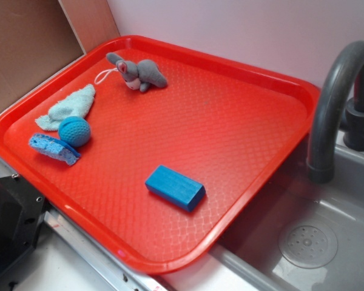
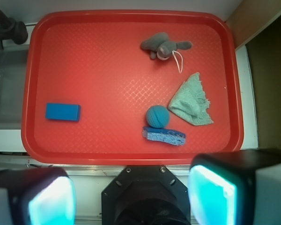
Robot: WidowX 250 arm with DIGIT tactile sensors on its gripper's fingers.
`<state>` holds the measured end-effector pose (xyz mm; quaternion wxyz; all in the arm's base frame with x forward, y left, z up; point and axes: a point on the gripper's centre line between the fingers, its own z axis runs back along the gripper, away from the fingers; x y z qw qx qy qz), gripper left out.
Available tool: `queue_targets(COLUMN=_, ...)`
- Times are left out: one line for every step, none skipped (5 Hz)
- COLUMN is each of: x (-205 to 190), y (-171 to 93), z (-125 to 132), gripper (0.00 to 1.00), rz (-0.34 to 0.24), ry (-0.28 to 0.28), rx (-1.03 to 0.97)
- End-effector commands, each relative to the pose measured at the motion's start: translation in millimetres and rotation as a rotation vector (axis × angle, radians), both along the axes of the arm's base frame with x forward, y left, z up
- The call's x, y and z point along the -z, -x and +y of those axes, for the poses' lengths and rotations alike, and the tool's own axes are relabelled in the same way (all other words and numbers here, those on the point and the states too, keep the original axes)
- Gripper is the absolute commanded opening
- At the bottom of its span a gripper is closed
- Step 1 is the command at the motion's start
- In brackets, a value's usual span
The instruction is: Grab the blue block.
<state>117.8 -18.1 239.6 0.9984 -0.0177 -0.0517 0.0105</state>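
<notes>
A large red tray (image 1: 242,127) with a textured bottom takes most of both views. It sits partly over a grey sink (image 1: 327,200), whose basin shows a round drain (image 1: 307,244) on the right of the exterior view. A dark grey curved faucet (image 1: 333,97) rises just beside the tray's corner. Behind the tray there is a pale wall (image 1: 242,24) and a brown board (image 1: 30,48) at the left.

The gripper (image 2: 131,197) hangs high above the near rim of the tray. Its fingers (image 2: 210,192) stand wide apart and hold nothing; only their blurred pale pads are seen, cut off by the picture's lower edge.

On the tray, a light green cloth (image 2: 191,101) lies crumpled near one side. The blue block (image 1: 175,187) lies flat and alone on the bare part toward the sink, well apart from the other things. A grey stuffed animal (image 1: 136,73) with a white string lies near the far rim. A blue sponge (image 1: 53,148) touches a teal crocheted ball (image 1: 74,131), which lies just beside the cloth.
</notes>
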Motion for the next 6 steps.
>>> queue_targets(x=0.0, y=0.0, z=0.0, gripper=1.0, rz=0.0, ry=0.0, rx=0.0)
queue_targets(x=5.0, y=-20.1, z=-8.7, gripper=1.0, rz=0.008, ry=-0.033, rx=0.22)
queue_targets(x=17.2, y=-44.7, z=-22.2, gripper=1.0, rz=0.052, ry=-0.068, rx=0.471)
queue_targets(x=38.0, y=-67.3, z=-40.6, gripper=1.0, rz=0.052, ry=-0.148, rx=0.672)
queue_targets(x=54.3, y=-82.1, z=-57.8, gripper=1.0, rz=0.027, ry=-0.13, rx=0.831)
queue_targets(x=75.5, y=-92.2, z=-76.2, gripper=1.0, rz=0.02, ry=-0.124, rx=0.969)
